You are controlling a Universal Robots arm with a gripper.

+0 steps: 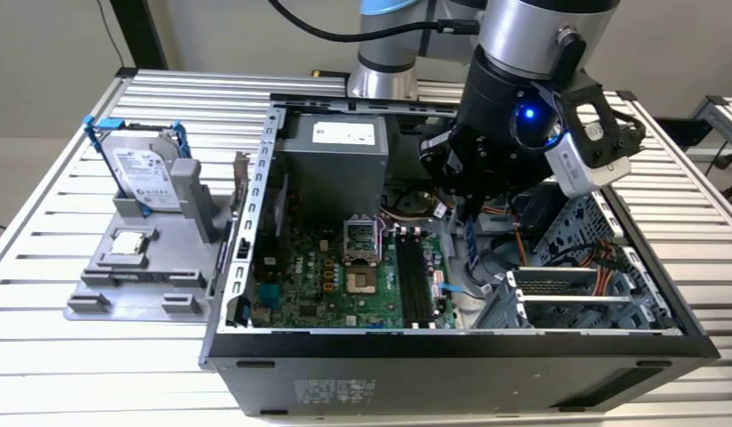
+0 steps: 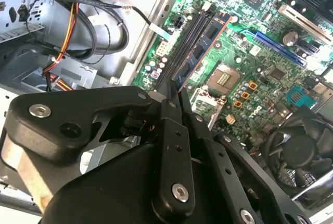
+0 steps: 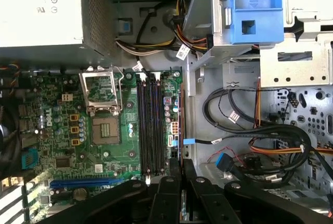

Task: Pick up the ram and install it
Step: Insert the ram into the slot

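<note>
The pincer [image 2: 174, 99] pinches the ram [image 2: 201, 49] by one end, just over the long black slots [image 2: 179, 47] inside the computer. The ram looks light, thin, stiff and easy to break, so hold its flat sides.

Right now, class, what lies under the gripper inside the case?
The ram, clamped in the gripper, hangs over the motherboard alongside the black slots. The fingers cover its gripped end, and whether its edge touches a slot cannot be seen.
</note>
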